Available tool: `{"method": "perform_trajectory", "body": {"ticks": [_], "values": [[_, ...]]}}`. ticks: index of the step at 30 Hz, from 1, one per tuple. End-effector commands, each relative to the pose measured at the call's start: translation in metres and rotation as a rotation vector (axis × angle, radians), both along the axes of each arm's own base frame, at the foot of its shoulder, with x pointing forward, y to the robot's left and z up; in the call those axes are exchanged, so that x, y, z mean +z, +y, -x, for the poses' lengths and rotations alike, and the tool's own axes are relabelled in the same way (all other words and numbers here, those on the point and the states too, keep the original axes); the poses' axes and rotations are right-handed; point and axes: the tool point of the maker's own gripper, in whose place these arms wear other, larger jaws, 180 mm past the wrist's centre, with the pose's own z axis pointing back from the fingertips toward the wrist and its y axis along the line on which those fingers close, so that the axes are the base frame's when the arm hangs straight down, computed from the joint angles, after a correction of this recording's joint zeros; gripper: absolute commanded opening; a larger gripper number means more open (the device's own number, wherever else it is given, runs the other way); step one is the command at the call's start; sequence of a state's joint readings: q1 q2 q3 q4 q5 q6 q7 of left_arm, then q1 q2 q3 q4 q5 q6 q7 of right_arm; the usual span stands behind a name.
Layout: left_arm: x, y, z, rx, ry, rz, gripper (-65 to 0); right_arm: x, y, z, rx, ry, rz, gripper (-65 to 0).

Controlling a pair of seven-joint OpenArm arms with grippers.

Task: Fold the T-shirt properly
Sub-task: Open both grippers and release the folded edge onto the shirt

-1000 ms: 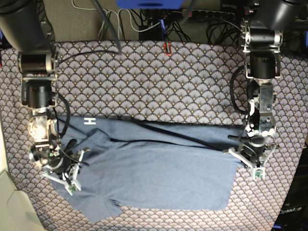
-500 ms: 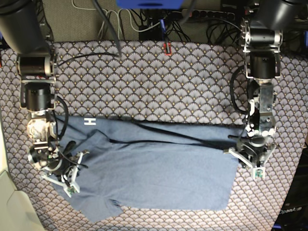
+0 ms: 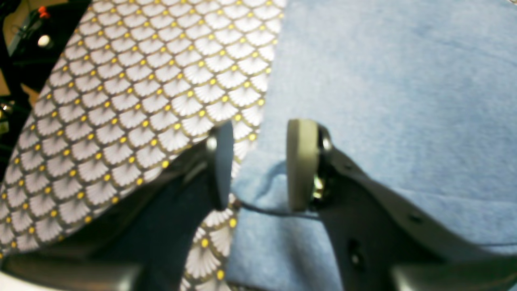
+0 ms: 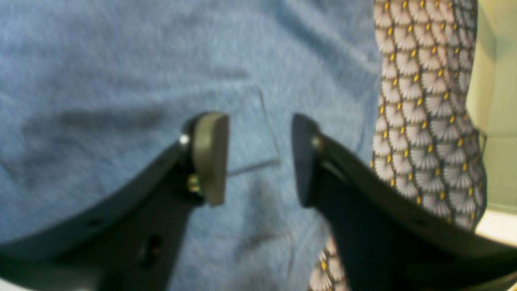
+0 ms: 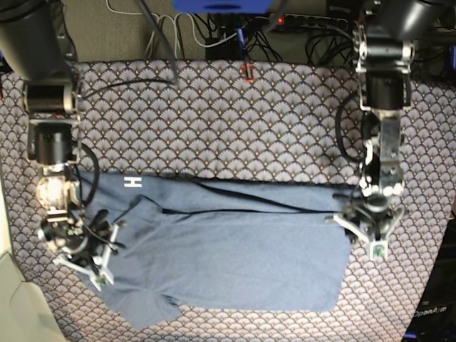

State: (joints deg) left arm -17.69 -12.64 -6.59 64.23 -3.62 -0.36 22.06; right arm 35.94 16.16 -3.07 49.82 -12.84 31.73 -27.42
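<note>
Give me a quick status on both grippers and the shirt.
Left gripper open at T-shirt edge. Right gripper open over the cloth, holding nothing. Shirt lying folded on the tablecloth. Nothing in the way.

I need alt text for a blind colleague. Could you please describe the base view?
A blue T-shirt, folded lengthwise, lies across a scallop-patterned tablecloth. The right hand is at one end and the left hand at the other, both open above the cloth.

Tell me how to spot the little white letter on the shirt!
Find the patterned tablecloth, then the big blue T-shirt lying on it. Look at the shirt's top corner beside the right gripper's arm: the white letter H is the only white mark showing on the plain blue cloth.
</note>
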Motion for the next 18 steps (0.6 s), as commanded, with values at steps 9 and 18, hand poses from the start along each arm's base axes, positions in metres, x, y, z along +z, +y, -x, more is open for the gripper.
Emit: {"method": "perform_trajectory", "body": {"ticks": [9, 18], "values": [[0.008, -0.006, 0.032, -0.027, -0.058, -0.025, -12.0, 0.029, -0.02, 0.016, -0.009, -0.117, 0.052, -31.8], [-0.011, -0.005, 0.042, -0.004, -0.02, 0.002, -10.1, 0.024, -0.024, 0.068, -0.018, -0.121, 0.112, -31.8]]}}
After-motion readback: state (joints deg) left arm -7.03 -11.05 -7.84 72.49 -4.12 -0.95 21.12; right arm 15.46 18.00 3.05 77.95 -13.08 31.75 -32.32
